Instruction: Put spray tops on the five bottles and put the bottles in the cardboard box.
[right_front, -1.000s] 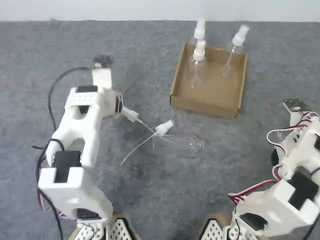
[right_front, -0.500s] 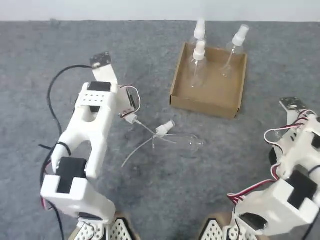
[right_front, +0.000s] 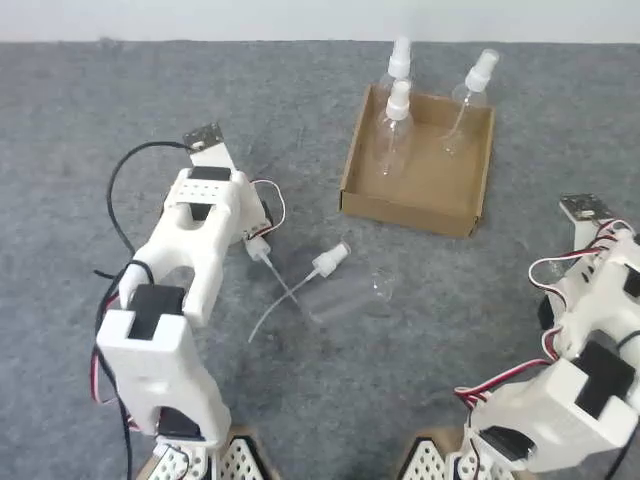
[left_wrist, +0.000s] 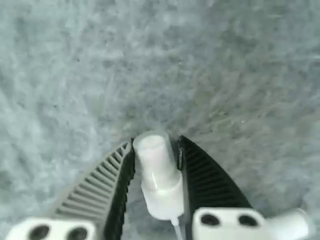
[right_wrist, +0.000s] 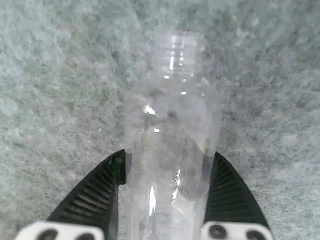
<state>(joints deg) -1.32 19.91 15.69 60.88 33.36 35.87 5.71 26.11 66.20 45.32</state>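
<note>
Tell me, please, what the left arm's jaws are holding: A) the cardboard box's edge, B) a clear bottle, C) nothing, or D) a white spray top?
D: the left wrist view shows a white spray top clamped between the left arm's jaws; the clear bottle sits between the right arm's jaws instead.
</note>
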